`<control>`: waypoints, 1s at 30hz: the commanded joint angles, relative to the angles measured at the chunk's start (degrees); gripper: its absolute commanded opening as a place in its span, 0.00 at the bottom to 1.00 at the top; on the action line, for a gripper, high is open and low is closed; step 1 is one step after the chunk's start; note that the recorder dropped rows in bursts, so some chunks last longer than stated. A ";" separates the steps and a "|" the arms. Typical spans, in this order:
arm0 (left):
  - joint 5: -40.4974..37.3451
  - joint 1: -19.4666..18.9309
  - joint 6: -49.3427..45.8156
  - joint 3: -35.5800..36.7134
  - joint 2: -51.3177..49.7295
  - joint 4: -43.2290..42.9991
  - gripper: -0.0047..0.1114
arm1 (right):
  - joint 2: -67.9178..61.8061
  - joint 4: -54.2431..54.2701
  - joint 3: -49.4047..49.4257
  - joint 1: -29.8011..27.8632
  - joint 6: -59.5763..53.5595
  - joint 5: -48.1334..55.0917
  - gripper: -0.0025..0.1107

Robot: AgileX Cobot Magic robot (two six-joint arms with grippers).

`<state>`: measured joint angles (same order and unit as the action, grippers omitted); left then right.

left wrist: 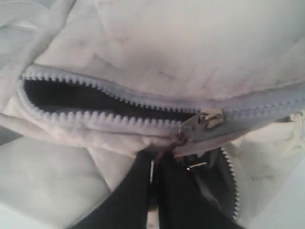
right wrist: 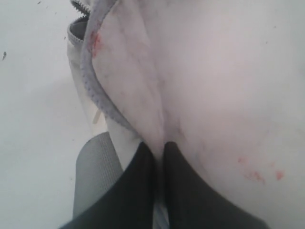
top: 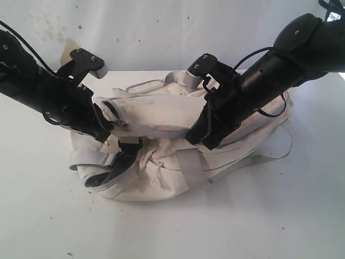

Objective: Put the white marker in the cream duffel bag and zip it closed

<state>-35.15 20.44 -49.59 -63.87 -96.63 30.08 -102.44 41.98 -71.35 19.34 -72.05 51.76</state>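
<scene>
Two black robot arms work a soft, stain-smudged cream duffel bag (top: 161,113) on a white worktop (top: 269,216). The left gripper (left wrist: 155,158) has its jaws pressed together on the small pull tab (left wrist: 182,138) hanging from the metal zipper slider (left wrist: 209,118). The right gripper (right wrist: 158,145) is clamped tight on a fold of the bag's fabric, beside a grey webbing strap (right wrist: 93,171).

The slim white marker shows in no view. It is probably already inside the bag, though nothing here confirms that. The job appears to be at its closing stage: the grey teeth are meshed on one side of the slider, while the dark zip mouth (left wrist: 86,98) gapes on the other side, out to the bag's end.

Several things could spoil the finish. The pinch on the tab is shallow, right at the fingertips, so a sideways or hurried pull could let it slip free. The cloth sags loosely along the lower row of teeth and could be drawn into the slider and jam it. If the right gripper's fold pulls loose, the limp bag would slide along the worktop with the pull and the zip would not close. A marker lying unseen near the mouth could also block the slider.
</scene>
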 commanded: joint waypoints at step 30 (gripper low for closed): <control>14.59 -14.76 6.98 -1.60 0.64 -3.38 0.12 | 0.07 -8.76 0.04 -0.58 12.97 -19.77 0.04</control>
<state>-27.09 8.21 -43.86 -64.91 -96.63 29.91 -102.53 38.39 -71.57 20.02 -60.33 35.29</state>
